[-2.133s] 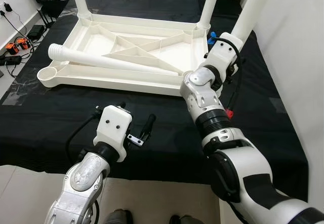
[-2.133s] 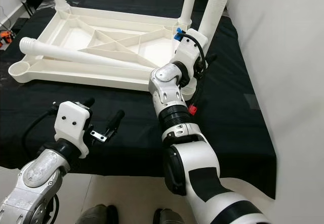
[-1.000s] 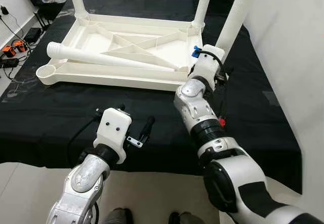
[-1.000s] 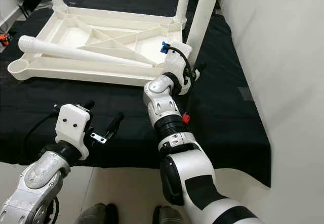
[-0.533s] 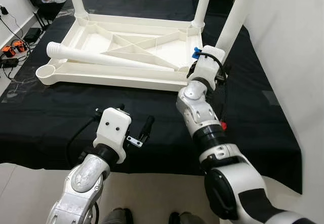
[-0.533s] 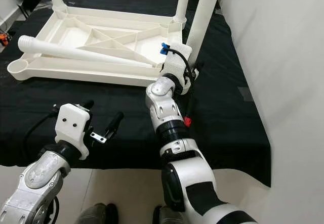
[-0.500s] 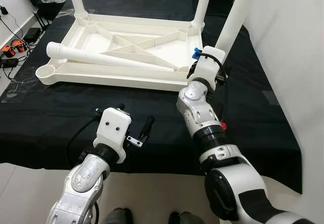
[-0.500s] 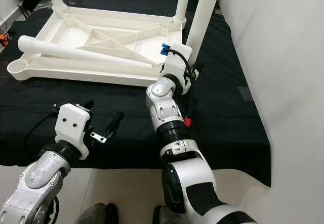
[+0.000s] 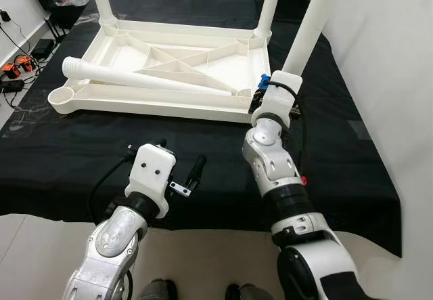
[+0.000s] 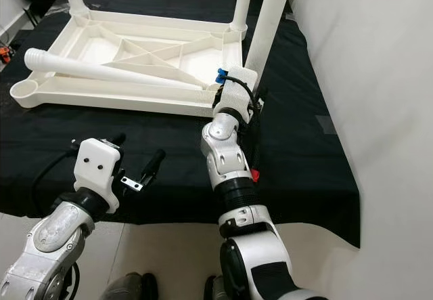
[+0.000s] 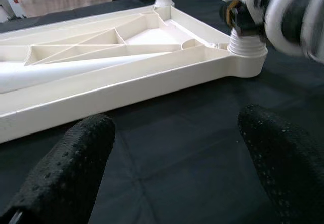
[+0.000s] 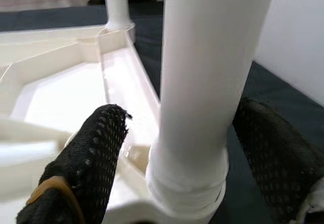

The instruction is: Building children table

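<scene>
A: In the left eye view, how many legs?

B: Three stand upright on the upturned white table top (image 9: 169, 70) on the black cloth (image 9: 338, 158); a fourth leg (image 9: 135, 80) lies loose across it, centre-left.

A: The right wrist view?

B: The right gripper (image 12: 174, 148) has its two fingers spread around the near corner leg (image 12: 202, 72).

A: The left wrist view?

B: The left gripper (image 11: 172, 158) hovers over the cloth, fingers apart, holding nothing.

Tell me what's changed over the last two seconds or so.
The right pincer slid down the upright table leg to its base at the upturned tabletop's corner socket, fingers either side. The left pincer stayed open above the black cloth; the loose leg hasn't moved.
</scene>
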Motion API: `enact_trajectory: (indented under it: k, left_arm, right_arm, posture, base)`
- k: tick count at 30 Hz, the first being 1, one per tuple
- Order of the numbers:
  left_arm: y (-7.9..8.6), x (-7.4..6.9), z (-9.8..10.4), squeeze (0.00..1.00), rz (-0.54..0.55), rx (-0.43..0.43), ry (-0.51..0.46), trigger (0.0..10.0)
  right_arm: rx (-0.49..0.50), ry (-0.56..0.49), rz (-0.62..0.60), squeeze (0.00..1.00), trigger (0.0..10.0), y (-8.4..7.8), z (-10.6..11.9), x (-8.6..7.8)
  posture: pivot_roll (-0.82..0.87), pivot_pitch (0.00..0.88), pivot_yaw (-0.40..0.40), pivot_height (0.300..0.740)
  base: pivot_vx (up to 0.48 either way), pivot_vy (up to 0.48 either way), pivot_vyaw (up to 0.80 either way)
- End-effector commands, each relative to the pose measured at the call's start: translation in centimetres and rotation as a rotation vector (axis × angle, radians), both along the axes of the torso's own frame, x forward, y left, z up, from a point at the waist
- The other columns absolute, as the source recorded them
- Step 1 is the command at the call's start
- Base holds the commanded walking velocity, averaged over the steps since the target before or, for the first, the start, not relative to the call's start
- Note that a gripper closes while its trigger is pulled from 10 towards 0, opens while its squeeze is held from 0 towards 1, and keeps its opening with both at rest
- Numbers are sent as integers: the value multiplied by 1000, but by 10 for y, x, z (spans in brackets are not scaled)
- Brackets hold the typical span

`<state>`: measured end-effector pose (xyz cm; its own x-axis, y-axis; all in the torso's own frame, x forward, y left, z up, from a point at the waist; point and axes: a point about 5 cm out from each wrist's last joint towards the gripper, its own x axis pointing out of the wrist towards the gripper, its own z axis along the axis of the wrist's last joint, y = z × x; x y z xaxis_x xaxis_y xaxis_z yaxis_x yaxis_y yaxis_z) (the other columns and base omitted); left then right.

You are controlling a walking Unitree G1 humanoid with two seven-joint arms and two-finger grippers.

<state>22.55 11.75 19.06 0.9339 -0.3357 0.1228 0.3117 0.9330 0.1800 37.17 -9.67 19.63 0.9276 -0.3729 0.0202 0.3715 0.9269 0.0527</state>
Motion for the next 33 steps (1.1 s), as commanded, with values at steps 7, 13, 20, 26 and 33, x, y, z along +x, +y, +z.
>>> enact_trajectory:
  k: [7,13,20,26,33]
  left_arm:
    - [-1,0,-5,0,2,-1,20,10000]
    - [0,1,-5,0,3,0,19,10000]
    - [0,1,-5,0,2,-3,17,10000]
    - [0,0,-5,0,1,-5,16,10000]
    - [-3,-3,-5,0,-13,-8,19,10000]
  right_arm:
    - [-16,28,39,0,10000,-8,-5,-12]
    - [-40,58,111,0,10000,-14,-13,-22]
    - [-62,81,276,0,10000,-16,-22,-44]
    - [-195,140,297,0,10000,-47,-30,-54]
    - [-430,206,84,0,10000,-91,-36,-35]
  posture:
    - [73,133,-66,740]
    - [70,133,-65,740]
    - [60,134,-63,740]
    - [59,133,-62,740]
    - [74,135,-54,740]
  base:
    - [0,0,0]
    - [0,0,0]
    - [0,0,0]
    - [0,0,0]
    - [0,0,0]
